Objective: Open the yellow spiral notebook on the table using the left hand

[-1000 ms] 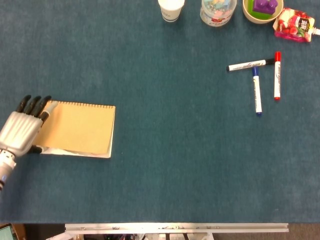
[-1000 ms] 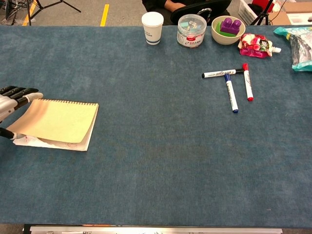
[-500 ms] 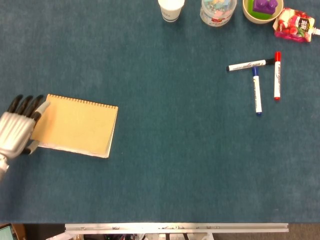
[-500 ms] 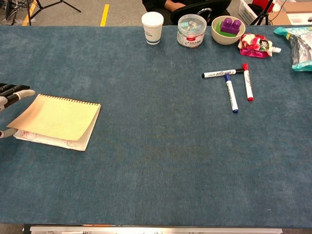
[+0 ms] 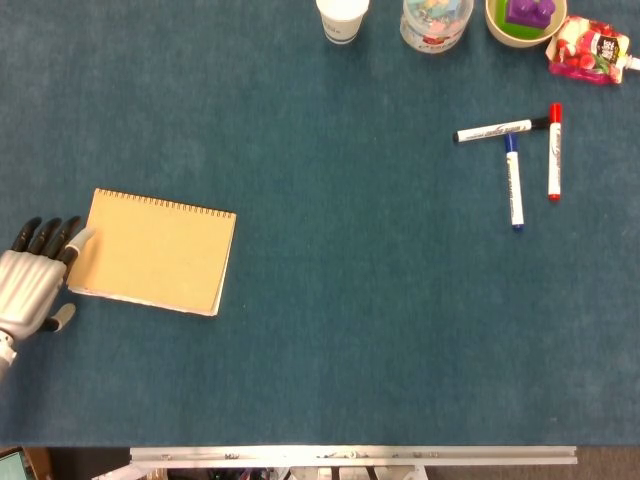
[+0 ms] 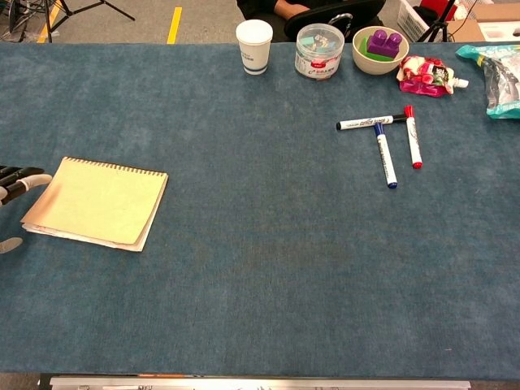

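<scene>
Yellow spiral notebook (image 5: 152, 250) lay closed. Left hand (image 5: 32, 283) beside its left edge, fingers apart, empty. I judged: hook cover edge, lift toward spiral.

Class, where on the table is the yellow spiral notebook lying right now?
The yellow spiral notebook lies closed at the table's left side in both views, beside the left robot hand, far from the markers at the right.

Left hand (image 5: 30, 285): silver-grey metal back, black fingers, pale grey thumb tip
</scene>
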You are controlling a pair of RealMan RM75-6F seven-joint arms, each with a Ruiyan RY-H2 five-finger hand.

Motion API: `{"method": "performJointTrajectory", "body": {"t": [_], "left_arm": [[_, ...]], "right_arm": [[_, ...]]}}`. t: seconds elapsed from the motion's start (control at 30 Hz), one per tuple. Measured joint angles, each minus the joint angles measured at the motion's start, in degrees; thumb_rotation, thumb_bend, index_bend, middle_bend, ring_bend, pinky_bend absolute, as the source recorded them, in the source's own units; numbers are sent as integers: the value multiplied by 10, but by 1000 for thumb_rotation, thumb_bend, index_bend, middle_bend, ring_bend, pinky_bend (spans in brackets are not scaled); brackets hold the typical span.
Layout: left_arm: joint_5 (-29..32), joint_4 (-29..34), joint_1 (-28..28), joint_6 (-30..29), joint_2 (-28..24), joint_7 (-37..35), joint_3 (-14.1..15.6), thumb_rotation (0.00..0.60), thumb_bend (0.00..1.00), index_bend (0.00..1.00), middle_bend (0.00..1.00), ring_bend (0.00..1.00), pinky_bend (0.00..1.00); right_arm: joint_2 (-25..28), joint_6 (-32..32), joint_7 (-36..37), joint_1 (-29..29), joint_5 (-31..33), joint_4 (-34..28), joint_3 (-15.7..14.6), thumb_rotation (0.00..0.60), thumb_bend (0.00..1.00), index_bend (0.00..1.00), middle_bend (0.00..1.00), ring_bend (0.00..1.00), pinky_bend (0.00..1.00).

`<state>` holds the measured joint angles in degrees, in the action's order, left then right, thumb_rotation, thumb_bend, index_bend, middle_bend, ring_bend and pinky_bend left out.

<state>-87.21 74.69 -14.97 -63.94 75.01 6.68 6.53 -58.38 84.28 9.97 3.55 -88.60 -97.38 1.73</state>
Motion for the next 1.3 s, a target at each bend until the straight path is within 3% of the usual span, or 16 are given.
{"method": "performJointTrajectory", "body": {"t": [0.63, 1.03, 1.3], "left_arm": [[20, -20, -27, 32, 34, 2, -22, 532, 249, 0, 0, 0, 0], [31, -13, -71, 59, 37, 18, -52, 539, 250, 0, 0, 0, 0], [42, 5, -107, 80, 52, 48, -76, 576, 250, 0, 0, 0, 0]], "right_arm": [[1, 5, 6, -4, 2, 5, 0, 600, 394, 363, 323, 235, 291], [2, 9, 9, -9, 4, 8, 0, 600, 395, 363, 323, 235, 291], [4, 13, 17, -12, 8, 15, 1, 600, 394, 363, 323, 235, 291]]}}
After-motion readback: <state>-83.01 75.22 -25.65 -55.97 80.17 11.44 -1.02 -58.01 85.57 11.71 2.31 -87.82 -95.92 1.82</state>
